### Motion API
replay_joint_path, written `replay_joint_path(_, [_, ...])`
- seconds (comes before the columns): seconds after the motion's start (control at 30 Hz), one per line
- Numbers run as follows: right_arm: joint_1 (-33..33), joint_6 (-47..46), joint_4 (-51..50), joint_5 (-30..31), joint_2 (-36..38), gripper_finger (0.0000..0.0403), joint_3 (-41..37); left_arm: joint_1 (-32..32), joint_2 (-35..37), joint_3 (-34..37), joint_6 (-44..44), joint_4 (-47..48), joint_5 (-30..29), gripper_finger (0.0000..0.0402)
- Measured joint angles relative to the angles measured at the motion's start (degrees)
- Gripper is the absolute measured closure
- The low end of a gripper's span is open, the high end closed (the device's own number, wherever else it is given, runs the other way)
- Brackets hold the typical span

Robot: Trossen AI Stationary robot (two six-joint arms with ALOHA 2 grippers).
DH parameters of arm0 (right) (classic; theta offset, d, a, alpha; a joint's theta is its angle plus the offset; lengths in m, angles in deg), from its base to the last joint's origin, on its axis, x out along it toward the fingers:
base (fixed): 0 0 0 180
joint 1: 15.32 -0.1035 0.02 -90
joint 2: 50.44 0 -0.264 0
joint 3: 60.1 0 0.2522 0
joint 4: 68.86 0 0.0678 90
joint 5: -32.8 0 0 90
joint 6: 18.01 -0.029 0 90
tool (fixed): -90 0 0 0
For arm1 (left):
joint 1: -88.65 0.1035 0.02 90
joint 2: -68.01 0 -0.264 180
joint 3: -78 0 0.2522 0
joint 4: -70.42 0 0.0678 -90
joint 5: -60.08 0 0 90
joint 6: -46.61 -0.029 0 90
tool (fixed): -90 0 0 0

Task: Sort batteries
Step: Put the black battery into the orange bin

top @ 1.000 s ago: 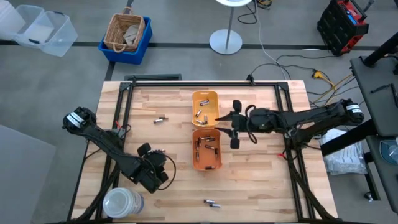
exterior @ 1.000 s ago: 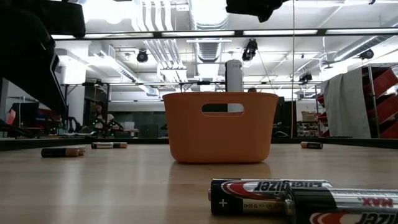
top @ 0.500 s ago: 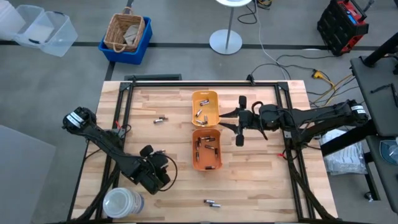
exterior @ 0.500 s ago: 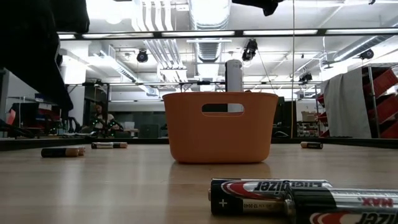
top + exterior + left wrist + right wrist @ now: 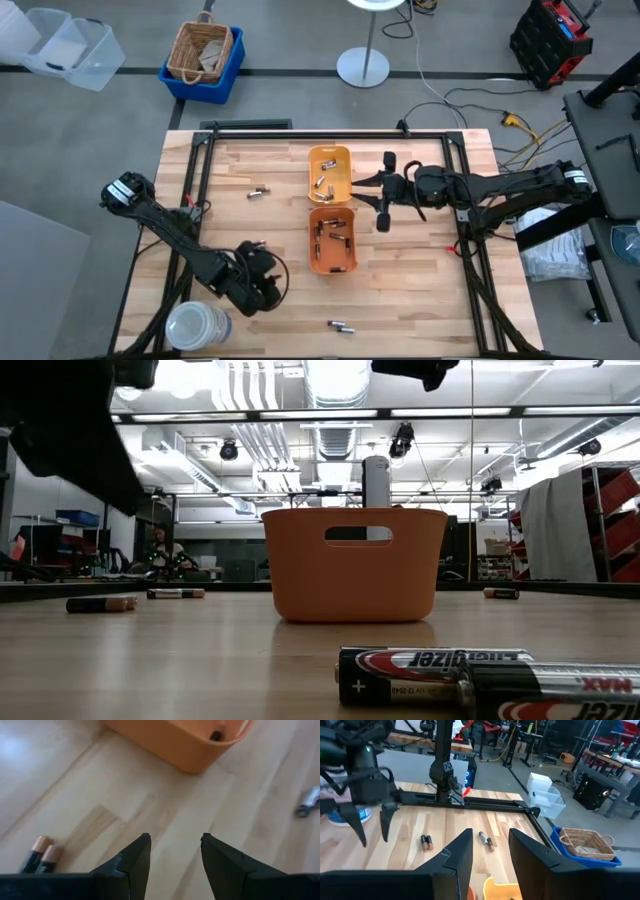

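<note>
We are holding our left gripper (image 5: 172, 850) spread and empty, low over the wood just short of the orange tray (image 5: 333, 240), with a loose pair (image 5: 41, 855) beside it. Our right gripper (image 5: 487, 852) is hanging parted and empty beside the yellow-orange tray (image 5: 329, 174).

We are judging the sort well along: most batteries (image 5: 330, 234) are lying in the two trays, while a few strays (image 5: 258, 192) and the front pair (image 5: 340, 326) are waiting on the table (image 5: 420, 300).

In the low view, that front pair (image 5: 490, 678) is reading "Energizer" and "MAX".
</note>
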Motion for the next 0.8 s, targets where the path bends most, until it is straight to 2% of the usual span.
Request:
replay_joint_path(0.07, [0.02, 0.02, -0.08, 0.01, 0.0, 0.0282, -0.34, 0.0, 0.0, -0.51, -0.52, -1.62, -1.12, 0.0247])
replay_joint_path(0.2, [0.02, 0.08, -0.05, 0.0, 0.0, 0.0276, -1.04, 0.24, 0.0, -1.14, -5.44, -4.8, -8.6, 0.0247])
replay_joint_path(0.3, [0.15, 0.09, -0.46, 0.02, 0.0, 0.0275, -1.76, 0.26, 0.0, -1.31, -8.36, -6.15, -11.4, 0.0247])
replay_joint_path(0.67, [1.72, 0.25, -1.4, 0.04, -0.01, 0.0302, -1.91, 0.31, -0.04, -1.33, -9.07, -7.12, -11.7, 0.0247])
replay_joint_path(0.8, [1.73, 0.32, -1.4, 0.02, -0.23, 0.031, -1.91, 0.36, -0.04, -1.33, -9.45, -10.29, -11.84, 0.0247])
